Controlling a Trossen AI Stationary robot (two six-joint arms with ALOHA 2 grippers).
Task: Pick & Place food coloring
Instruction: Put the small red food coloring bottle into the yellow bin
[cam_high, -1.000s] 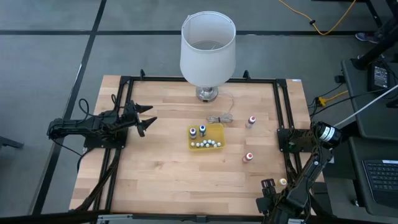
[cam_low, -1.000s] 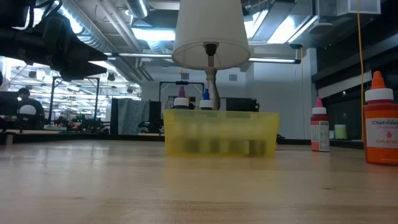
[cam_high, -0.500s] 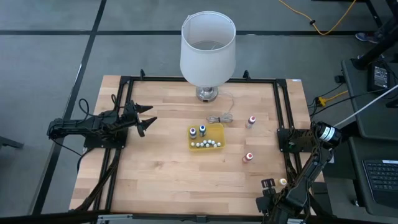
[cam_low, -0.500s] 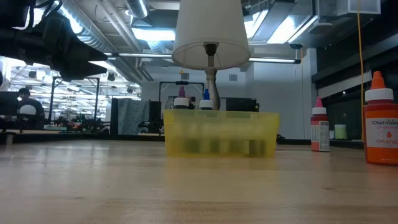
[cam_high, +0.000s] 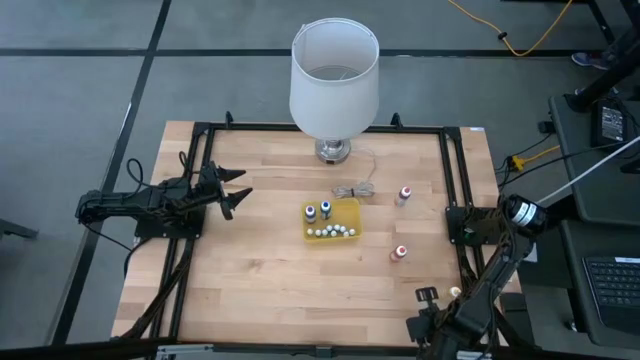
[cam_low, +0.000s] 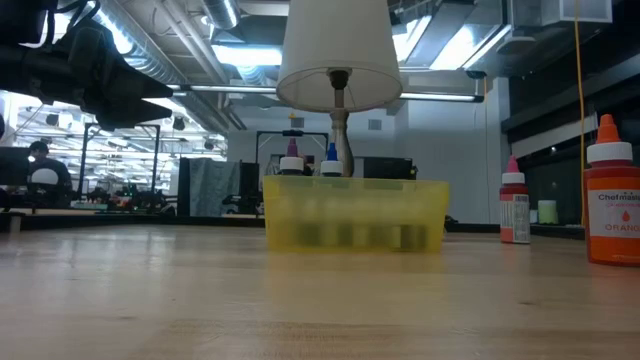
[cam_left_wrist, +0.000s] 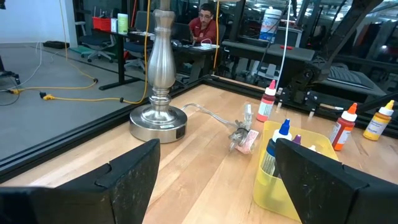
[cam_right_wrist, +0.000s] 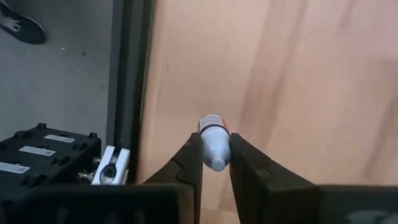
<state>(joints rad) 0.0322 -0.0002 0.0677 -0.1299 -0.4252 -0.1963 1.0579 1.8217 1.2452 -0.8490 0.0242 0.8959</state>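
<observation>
Gripping a small food coloring bottle (cam_right_wrist: 214, 144) between its two dark fingers (cam_right_wrist: 189, 163), the right pincer (cam_right_wrist: 214, 158) sits at the bench's (cam_high: 260, 280) front right corner, close to the black frame rail (cam_right_wrist: 132, 81) along the right edge; the bottle's pale body and white top show just past the fingertips. Another tiny bottle with a yellow top (cam_high: 455, 292) lies beside that arm near the same corner. Toward the middle of the bench stands the yellow tray (cam_high: 333, 222), holding one blue-topped and one purple-topped bottle upright at its back and a row of white-topped ones (cam_high: 333, 232) along its front. Two red-topped bottles stand apart from the tray, one (cam_high: 404, 194) nearer the right edge and farther back, the other (cam_high: 399, 252) in front of it. The bundled lamp cord (cam_high: 356, 189) lies between the tray and the lamp (cam_high: 334, 85), which stands at the back edge. The left pincer (cam_high: 232, 189) hangs near the left edge, well apart from the tray, its fingers (cam_left_wrist: 127, 177) spread wide with nothing between them.
</observation>
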